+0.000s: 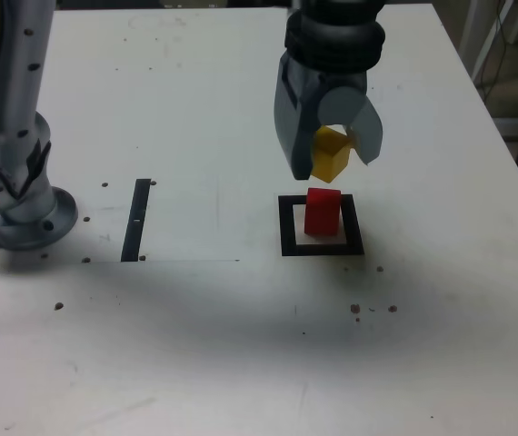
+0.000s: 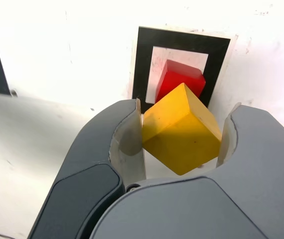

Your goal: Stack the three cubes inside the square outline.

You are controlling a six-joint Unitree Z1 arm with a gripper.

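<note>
- Cubes counted: two are in view, one yellow and one red; the green one does not show in either view.
- One square outline, one thin black strip, one arm with one gripper.
- The gripper (image 1: 332, 154) has its two grey fingers (image 2: 107, 144) parted only by the width of a cube, and they clamp the yellow cube (image 2: 181, 130) between their pale inner pads.
- The yellow cube sits tilted in that grasp, one corner pointing away from the wrist and opposite sides pressed against the pads; in the exterior view it hangs in the air, clear of the table (image 1: 241, 345).
- Just beyond and below the fingertips stands the red cube (image 2: 181, 78), apart from the yellow cube, with a gap of air between them in the exterior view.
- The red cube (image 1: 323, 211) rests on the pale centre of the square outline (image 2: 144, 64), within its black border.
- The square outline (image 1: 286, 227) lies flat on the white table, directly beneath the fingers.
- Farther from the fingers, toward the exterior view's left, lies the thin black strip (image 1: 137, 221), well apart from the outline.
- Beyond the strip, at the exterior view's left edge, stands the arm's grey base (image 1: 18, 200).
</note>
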